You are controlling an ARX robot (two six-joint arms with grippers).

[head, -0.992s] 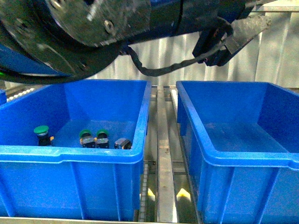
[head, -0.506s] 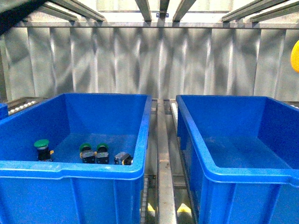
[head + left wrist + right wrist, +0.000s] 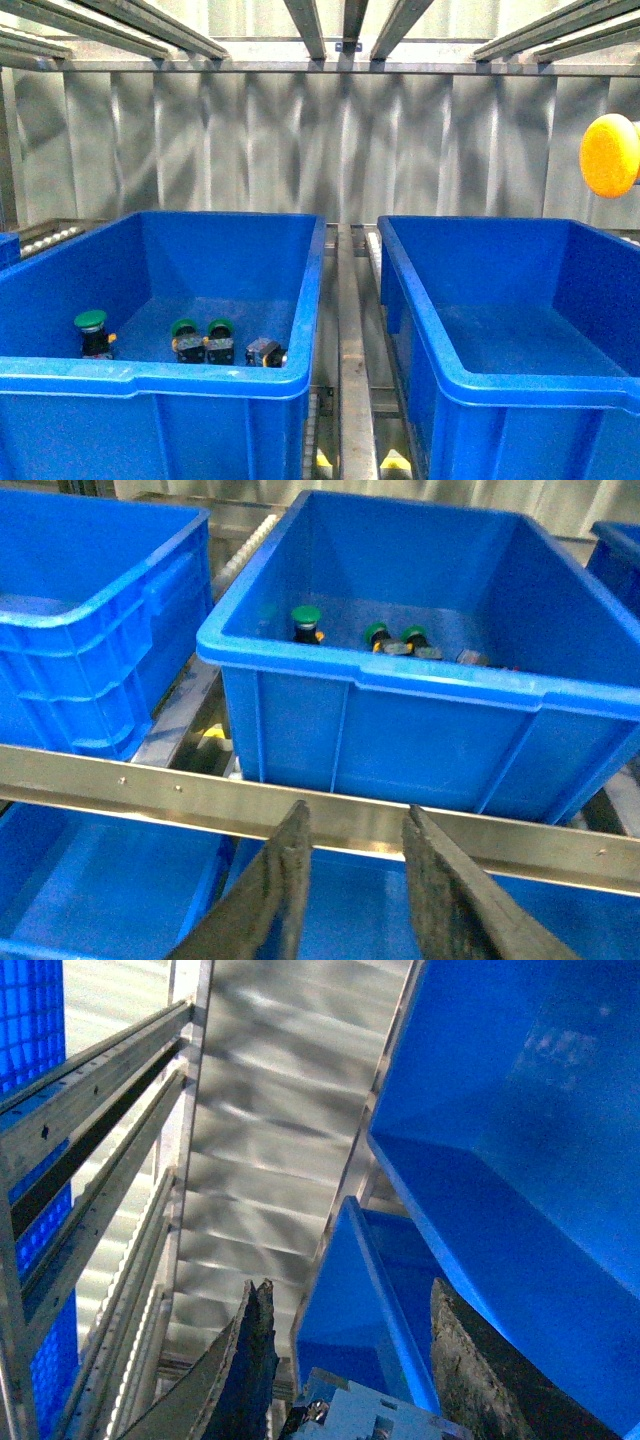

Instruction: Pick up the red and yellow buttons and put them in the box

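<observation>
A yellow button (image 3: 610, 155) with a round domed cap hangs high at the right edge of the front view, above the right blue box (image 3: 470, 375), which shows a bare floor. My right gripper (image 3: 350, 1288) is shut on the yellow button. Only the button's pale underside (image 3: 372, 1415) shows between the fingers in the right wrist view. My left gripper (image 3: 355, 825) is open and empty, low in front of a metal rail (image 3: 150, 780). I see no red cap clearly in any view.
The left blue crate (image 3: 150, 375) holds green-capped buttons (image 3: 90, 322) (image 3: 184, 328) (image 3: 220, 327) and a dark button body (image 3: 264, 352) lying down. It also shows in the left wrist view (image 3: 400, 675). A metal track (image 3: 352, 330) runs between the crates. More blue crates (image 3: 90, 610) stand beside and below.
The dark arm that filled the top of the front view has left it. The yellow cap has come in at the right edge and moved a little left and down.
</observation>
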